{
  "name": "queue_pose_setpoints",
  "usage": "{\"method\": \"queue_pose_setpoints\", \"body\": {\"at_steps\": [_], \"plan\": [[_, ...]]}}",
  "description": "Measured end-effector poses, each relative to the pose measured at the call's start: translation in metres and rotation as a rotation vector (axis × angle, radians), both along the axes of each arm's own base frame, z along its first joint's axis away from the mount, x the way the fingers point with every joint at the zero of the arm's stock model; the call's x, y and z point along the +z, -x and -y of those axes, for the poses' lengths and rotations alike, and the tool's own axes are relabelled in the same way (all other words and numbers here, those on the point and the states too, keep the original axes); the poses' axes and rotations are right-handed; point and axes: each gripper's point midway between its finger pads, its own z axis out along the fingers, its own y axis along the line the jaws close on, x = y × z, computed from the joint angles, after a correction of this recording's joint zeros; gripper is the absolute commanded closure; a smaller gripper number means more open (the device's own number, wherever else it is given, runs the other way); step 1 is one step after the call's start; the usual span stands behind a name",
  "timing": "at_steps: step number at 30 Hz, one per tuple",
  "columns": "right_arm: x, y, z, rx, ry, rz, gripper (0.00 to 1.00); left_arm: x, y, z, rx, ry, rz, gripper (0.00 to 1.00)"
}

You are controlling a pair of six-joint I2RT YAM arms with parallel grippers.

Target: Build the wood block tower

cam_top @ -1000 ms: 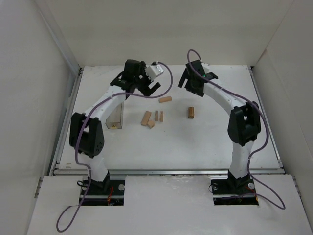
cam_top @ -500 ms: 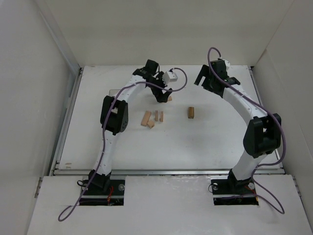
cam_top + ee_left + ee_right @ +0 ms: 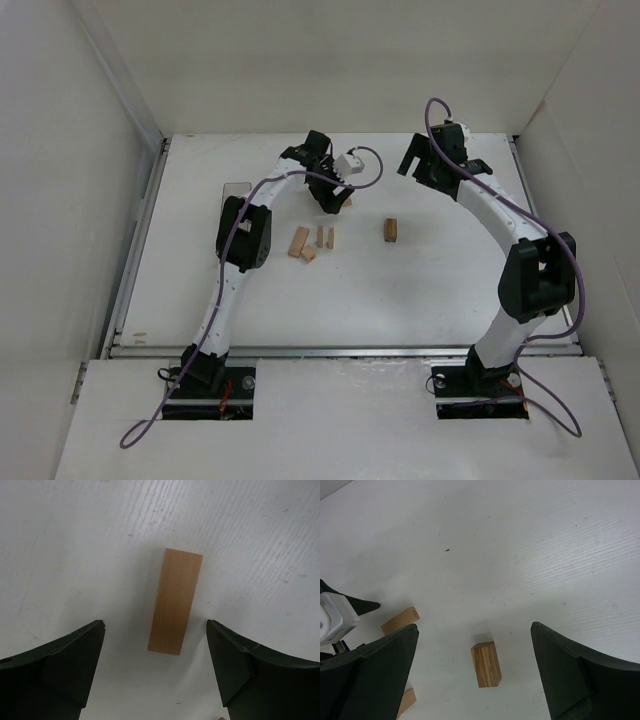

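Left arm (image 3: 240, 240) is stretching out to mid table (image 3: 450, 290), left gripper (image 3: 155, 626) pointing down, jaws standing apart. Right arm (image 3: 500, 215) is arching toward far edge, right gripper (image 3: 474, 626) hovering, jaws spread wide.

Robot lab (white walled enclosure (image 3: 90, 150))

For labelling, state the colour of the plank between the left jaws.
The plank is light tan; left wrist view.

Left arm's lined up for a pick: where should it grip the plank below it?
Take the plank mid-length across its narrow width, straight down from above. It lies flat, long sides facing the left gripper's open fingers.
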Motion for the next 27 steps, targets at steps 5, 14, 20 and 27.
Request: {"method": "queue_pose_setpoints", "body": {"at_steps": [5, 14, 20, 27], "plan": [[0.002, -0.002, -0.002, 0.009, -0.010, 0.012, 0.00, -0.001, -0.004, -0.003, 0.023, -0.026, 0.015, 0.43], [0.004, -0.004, -0.002, 0.011, -0.016, 0.019, 0.00, -0.002, 0.002, 0.006, -0.032, -0.065, 0.045, 0.92], [-0.003, -0.002, -0.005, 0.024, -0.024, 0.011, 0.00, -0.002, 0.003, 0.009, -0.059, -0.070, 0.063, 1.00], [-0.013, 0.004, -0.010, 0.050, -0.040, -0.014, 0.00, -0.001, 0.004, 0.008, -0.081, -0.072, 0.084, 1.00]]}}
